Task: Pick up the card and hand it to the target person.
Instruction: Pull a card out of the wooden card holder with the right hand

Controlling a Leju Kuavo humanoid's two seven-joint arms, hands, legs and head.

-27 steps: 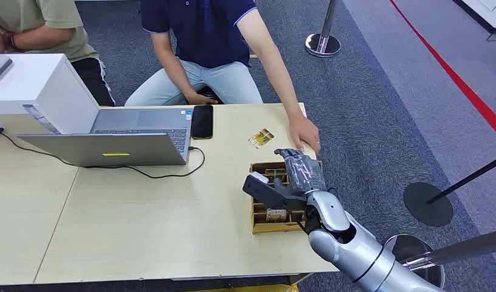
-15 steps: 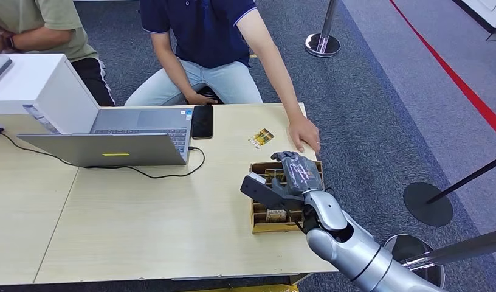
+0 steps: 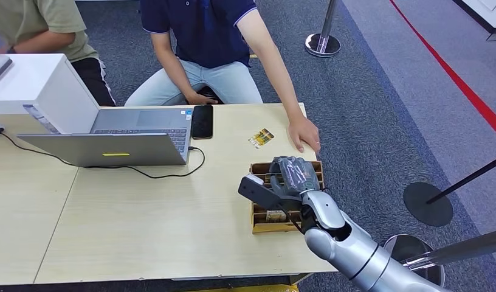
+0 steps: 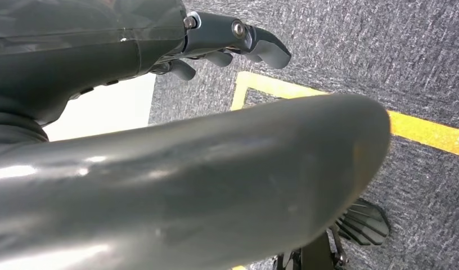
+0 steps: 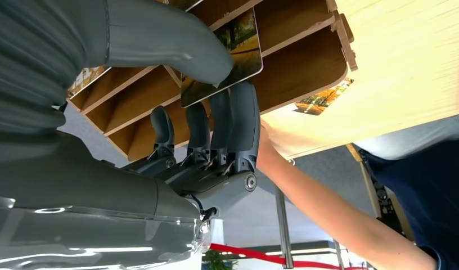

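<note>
Now several cards are showing, one (image 3: 261,138) lying diagonally on the table (image 3: 142,225), another (image 5: 221,53) standing in the wooden rack (image 3: 258,220), right hand (image 3: 288,176) fingers (image 5: 238,118) pinching it.

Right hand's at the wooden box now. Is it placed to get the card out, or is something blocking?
Probably yes. The right hand is over the wooden box, and the wrist view shows thumb and fingers already closing on a card, with nothing between them.

Pale wooden table (image 3: 142,225), seam running down its left part. Carries an open laptop (image 3: 121,137) with black cable (image 3: 142,172), a white box (image 3: 33,88), a black phone (image 3: 202,121), a loose card (image 3: 261,137), a slotted wooden card holder (image 3: 265,218) near the right edge, a person's hand (image 3: 304,134).
</note>
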